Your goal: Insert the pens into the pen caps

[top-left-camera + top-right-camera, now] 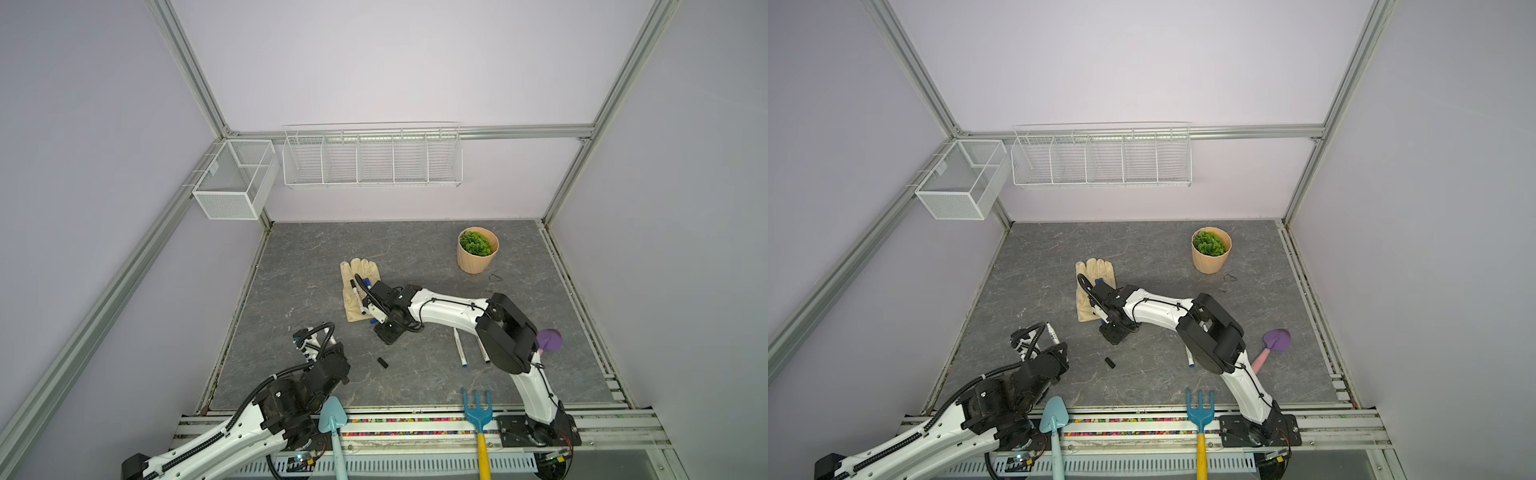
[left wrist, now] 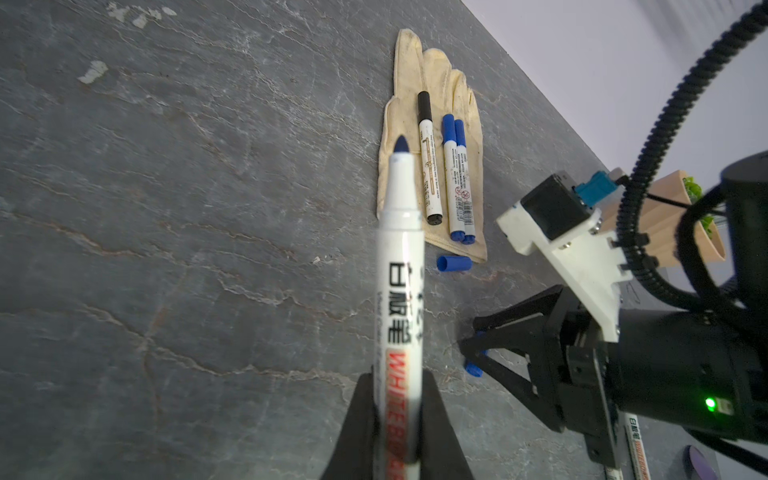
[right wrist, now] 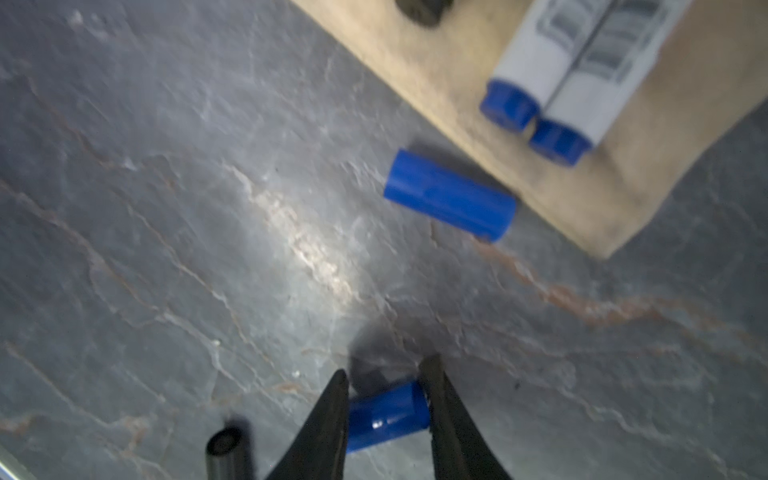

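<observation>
— Nearest item?
— Left claw, 8 o'clock: clamped tight on one pen, blue tip bared and pointing outward, presumably to meet a cap.
— Loose stock?
— Black cap, 7 o'clock; two loose pens, 4 o'clock.
— Mid-surface?
— Right claw: jaws narrowed onto a blue cap lying flat, seemingly end to end. Second blue cap just beside the glove.
— On it?
— Three capped pens, likely finished.
— Setting?
— Grey stone-pattern surface; plant pot, 1 o'clock; wire baskets on the pale back wall.
</observation>
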You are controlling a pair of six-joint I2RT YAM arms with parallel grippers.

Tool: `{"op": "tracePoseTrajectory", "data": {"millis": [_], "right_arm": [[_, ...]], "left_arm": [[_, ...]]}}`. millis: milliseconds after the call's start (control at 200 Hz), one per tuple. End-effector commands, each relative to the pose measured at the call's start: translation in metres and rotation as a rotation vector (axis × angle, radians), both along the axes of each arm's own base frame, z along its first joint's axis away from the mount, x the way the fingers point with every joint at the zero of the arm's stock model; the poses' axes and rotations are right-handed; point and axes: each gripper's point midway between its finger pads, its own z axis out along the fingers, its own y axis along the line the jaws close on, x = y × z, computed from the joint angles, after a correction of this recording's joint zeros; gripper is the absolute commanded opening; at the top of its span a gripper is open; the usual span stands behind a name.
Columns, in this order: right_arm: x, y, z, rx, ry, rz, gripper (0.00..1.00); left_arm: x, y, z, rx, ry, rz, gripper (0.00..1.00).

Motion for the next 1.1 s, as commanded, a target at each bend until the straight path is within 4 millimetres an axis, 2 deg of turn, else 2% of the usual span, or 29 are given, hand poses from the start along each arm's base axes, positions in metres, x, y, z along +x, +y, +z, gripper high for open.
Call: {"op": "tracePoseTrajectory", "data": {"millis": [0,220,435,875,1095], "right_arm": [[-0.012,-0.022,0.001,-0.03,0.049,-0.028,0.35],[-0.011,-0.053,0.004,-0.085,0.021,-0.06,0.38],[-0.014,-0.071,0.001,-0.134,0.004,-0.074,0.43],[-0.033,-0.124,0.009,-0.245,-0.038,-0.112,0.49],[-0.053,-0.143,0.012,-0.271,0.011,-0.12,0.5]], "left_arm": [[0.004,-0.005,0.007,-0.02,-0.017,0.002,0.0],[0.006,-0.007,0.006,-0.022,-0.023,0.006,0.0],[0.009,-0.013,0.007,-0.027,-0.028,0.002,0.0],[0.018,-0.029,0.007,-0.003,-0.036,-0.029,0.0],[0.02,-0.035,0.007,0.013,-0.036,-0.046,0.0]]}}
